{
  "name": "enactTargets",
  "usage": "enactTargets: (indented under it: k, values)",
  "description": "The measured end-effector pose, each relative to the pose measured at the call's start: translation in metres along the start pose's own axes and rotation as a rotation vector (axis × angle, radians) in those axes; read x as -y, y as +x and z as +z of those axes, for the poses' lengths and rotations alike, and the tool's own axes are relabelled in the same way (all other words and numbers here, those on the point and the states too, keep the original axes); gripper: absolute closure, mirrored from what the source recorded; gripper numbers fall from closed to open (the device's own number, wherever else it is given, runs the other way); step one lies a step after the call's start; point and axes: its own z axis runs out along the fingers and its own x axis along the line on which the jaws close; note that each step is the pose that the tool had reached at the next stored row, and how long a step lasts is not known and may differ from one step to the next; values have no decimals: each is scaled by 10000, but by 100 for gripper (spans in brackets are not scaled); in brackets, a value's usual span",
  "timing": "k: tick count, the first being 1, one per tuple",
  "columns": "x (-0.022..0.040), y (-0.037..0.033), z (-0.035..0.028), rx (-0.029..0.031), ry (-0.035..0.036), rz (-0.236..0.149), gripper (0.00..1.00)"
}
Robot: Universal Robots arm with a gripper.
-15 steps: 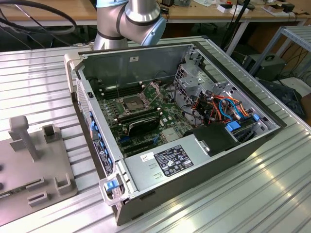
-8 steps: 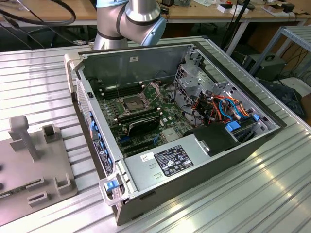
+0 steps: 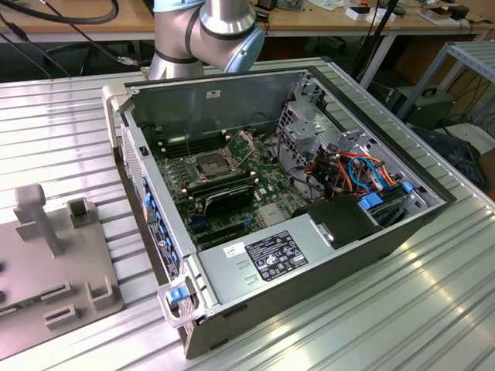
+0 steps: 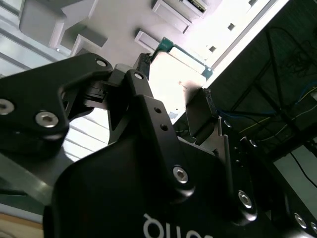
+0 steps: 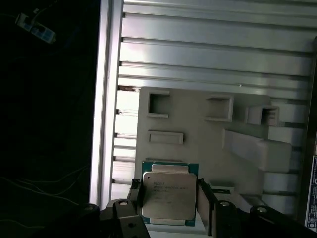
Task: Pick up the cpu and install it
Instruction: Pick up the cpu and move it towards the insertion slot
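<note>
- In the first wrist view the claw is closed narrowly on the cpu, with a finger on each opposite edge.
- Behind the cpu is the grey holder tray on the ribbed counter.
- Likely risk: the edge-only grip could let the chip tilt or slip, so it would meet the socket crooked.
- The lid print and the white label are too small to read.

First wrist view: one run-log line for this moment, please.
tool | shut on silver-grey square cpu | over light grey slotted fixture
</note>
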Motion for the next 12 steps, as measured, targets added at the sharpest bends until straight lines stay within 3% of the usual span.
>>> enactTargets:
  k: [4, 12]
  values:
    - [1, 1, -56, 2, -11, 0, 45]
    - [2, -4, -73, 2, -11, 0, 45]
